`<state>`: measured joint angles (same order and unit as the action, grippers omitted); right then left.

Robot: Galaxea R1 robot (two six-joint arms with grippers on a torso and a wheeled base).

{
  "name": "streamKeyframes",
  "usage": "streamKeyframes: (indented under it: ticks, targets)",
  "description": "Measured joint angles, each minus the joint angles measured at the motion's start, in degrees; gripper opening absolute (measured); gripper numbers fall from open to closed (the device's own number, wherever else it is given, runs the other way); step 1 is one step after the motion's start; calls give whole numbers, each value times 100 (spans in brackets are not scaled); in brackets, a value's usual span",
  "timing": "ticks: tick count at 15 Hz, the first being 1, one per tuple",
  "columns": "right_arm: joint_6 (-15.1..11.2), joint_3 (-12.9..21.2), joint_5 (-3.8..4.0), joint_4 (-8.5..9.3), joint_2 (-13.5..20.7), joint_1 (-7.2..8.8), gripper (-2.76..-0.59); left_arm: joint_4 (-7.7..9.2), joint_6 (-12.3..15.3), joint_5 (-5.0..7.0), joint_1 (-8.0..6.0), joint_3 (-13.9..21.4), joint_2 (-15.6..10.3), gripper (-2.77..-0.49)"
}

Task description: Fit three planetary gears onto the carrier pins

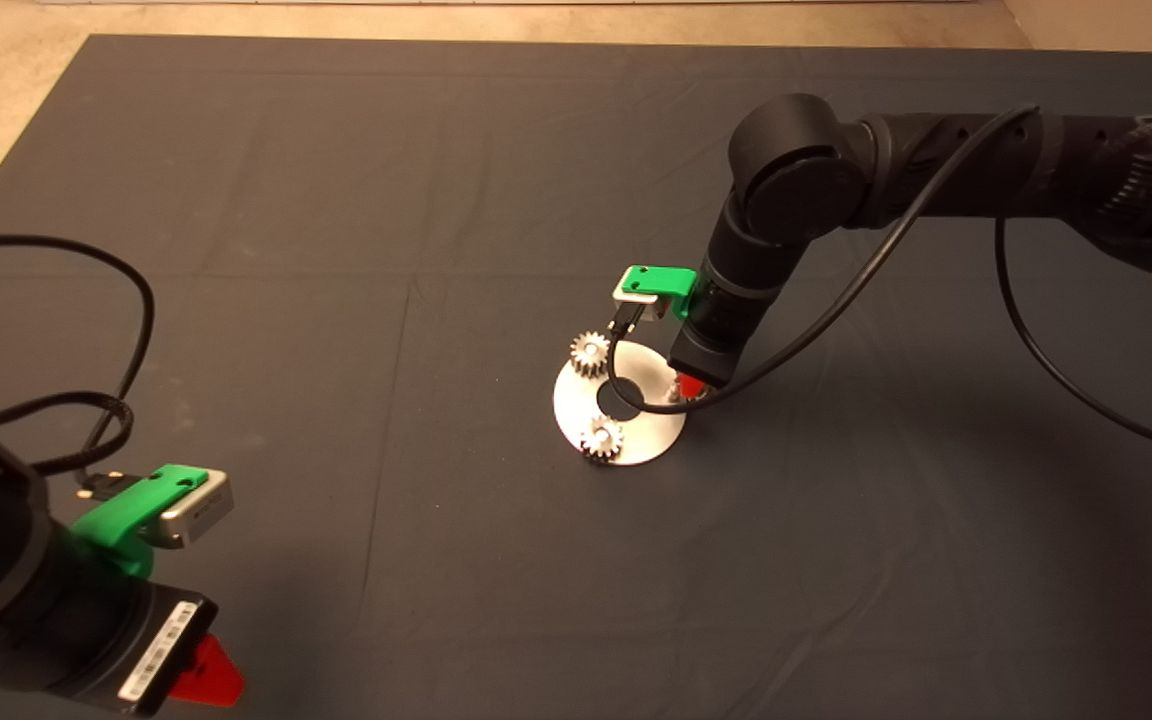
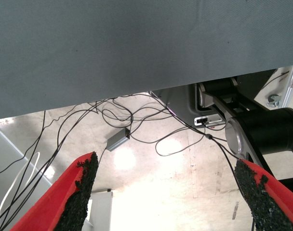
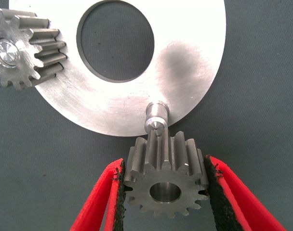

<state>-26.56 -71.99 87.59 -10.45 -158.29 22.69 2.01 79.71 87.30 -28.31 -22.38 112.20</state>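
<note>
Gripped gear [image 3: 165, 180] beside bare pin [image 3: 156, 116], hidden overhead.

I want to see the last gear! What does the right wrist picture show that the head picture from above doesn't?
Only the right wrist view shows the third gear clamped between the right claw's pads, beside the bare pin, not yet on it.

Only the head view shows the second mounted gear, the right arm, and the left claw parked at the lower left.

Both show the disc and one mounted gear.
</note>
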Motion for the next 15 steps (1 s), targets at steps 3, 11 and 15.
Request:
streamKeyframes:
  ticks: [3,11,15]
  targets:
    - [0,-4,0,1,-61,-1,-234,0,0,0,0,0,-5,-124]
    - [0,-15,-8,1,-160,-107,-234,2,0,0,0,6,-51,-124]
    - [0,-48,-5,0,-171,-155,-234,2,0,0,0,15,-81,-124]
